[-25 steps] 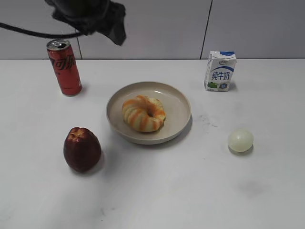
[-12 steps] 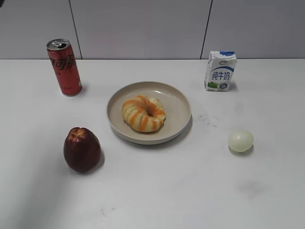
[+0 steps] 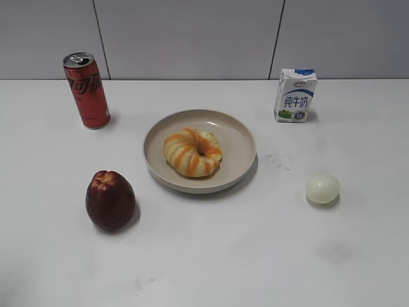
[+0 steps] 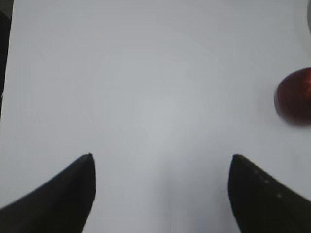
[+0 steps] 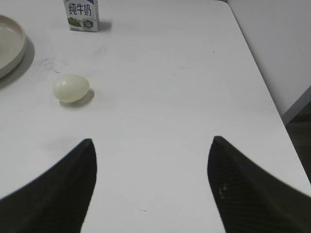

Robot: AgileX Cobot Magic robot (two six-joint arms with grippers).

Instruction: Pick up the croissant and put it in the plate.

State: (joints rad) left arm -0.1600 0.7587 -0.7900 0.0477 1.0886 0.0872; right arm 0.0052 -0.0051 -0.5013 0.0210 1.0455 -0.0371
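Observation:
The croissant (image 3: pixel 192 152), a tan ring with orange-brown stripes, lies inside the round beige plate (image 3: pixel 238 134) at the middle of the white table. Neither arm shows in the exterior view. My left gripper (image 4: pixel 161 158) is open and empty above bare table, with the dark red apple (image 4: pixel 295 96) at the right edge of its view. My right gripper (image 5: pixel 151 143) is open and empty above bare table, and the plate's rim (image 5: pixel 14 48) shows at the far left of its view.
A red soda can (image 3: pixel 86 89) stands at the back left and a milk carton (image 3: pixel 295 95) (image 5: pixel 81 14) at the back right. The dark red apple (image 3: pixel 110 199) sits front left. A small pale ball (image 3: pixel 323 188) (image 5: pixel 71 88) lies at the right. The table's right edge (image 5: pixel 272 97) is near.
The dark arm that was at the top left of the exterior view a second ago has moved out of that view. The croissant and plate have not moved.

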